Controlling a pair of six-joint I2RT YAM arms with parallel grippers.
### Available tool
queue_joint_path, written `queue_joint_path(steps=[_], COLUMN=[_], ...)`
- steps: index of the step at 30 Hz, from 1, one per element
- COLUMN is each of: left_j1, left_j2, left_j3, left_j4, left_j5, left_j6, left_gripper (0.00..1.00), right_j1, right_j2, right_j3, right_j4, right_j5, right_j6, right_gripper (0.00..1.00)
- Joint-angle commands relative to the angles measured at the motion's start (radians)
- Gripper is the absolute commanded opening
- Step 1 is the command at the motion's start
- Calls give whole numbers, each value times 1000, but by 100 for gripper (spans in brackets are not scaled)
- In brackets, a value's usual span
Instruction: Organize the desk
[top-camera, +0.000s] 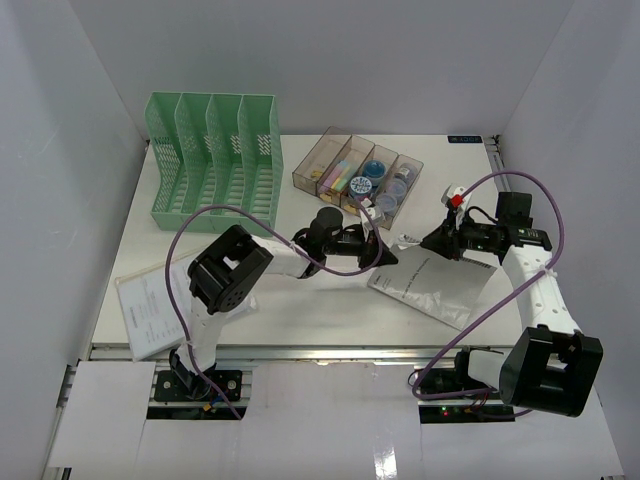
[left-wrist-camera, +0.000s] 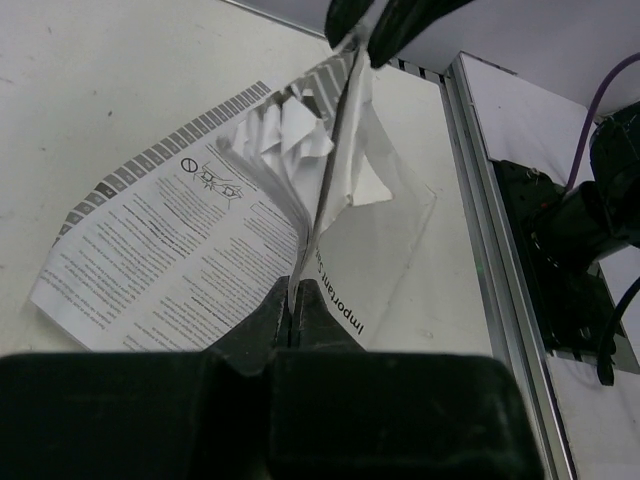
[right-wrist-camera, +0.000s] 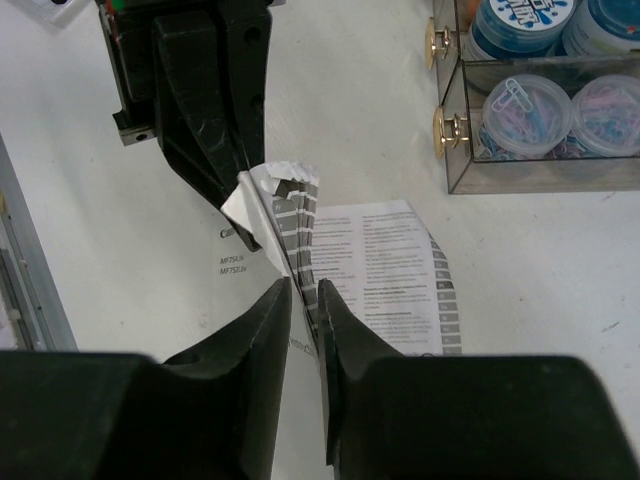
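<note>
Both grippers meet over the right part of the desk (top-camera: 320, 305), which lies flat below their fingers under a printed sheet (top-camera: 432, 288) raised by one edge. The left gripper (left-wrist-camera: 292, 325) is pressed together on that edge, while the right gripper (right-wrist-camera: 303, 298) has its fingers slightly parted either side of it. Whether the right fingers touch the paper is hard to make out, and the left arm hides part of a second sheet (top-camera: 150, 300) at the near left.
</note>
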Motion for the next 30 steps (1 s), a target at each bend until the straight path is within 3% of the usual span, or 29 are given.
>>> queue_joint_path(steps=[1,4,10,13,19,24,26,30], left_j1=[-5,-5,-4,-2,-2,-2,-2,-2], left_j2=[-115,-139,-186,-199,-243,-264,-274,-286], left_j3=[-33,-47,-54,-42,-69,-76,-78,-76], left_j4=[-42,-72,-151,-210,-257,-310,-321,-328], left_j5=[55,58,53,60,67,50,41,37], left_j6=[12,32,76,82,120,174,188,197], left_gripper=[0,0,0,0,0,0,0,0], right_j1=[6,14,43,71,94,114,130,176], right_j2=[9,13,44,79,119,247,299,310], right_j3=[3,7,19,29,63,189,218,183], right_j4=[26,14,-68,-145,-135,-397,-490,-476], right_j5=[7,7,-17,-34,-35,-82,-96,-96], right_j6=[-14,-42,-179,-321,-421,-661,-727,-746], right_gripper=[45,70,91,90,90,91,96,100])
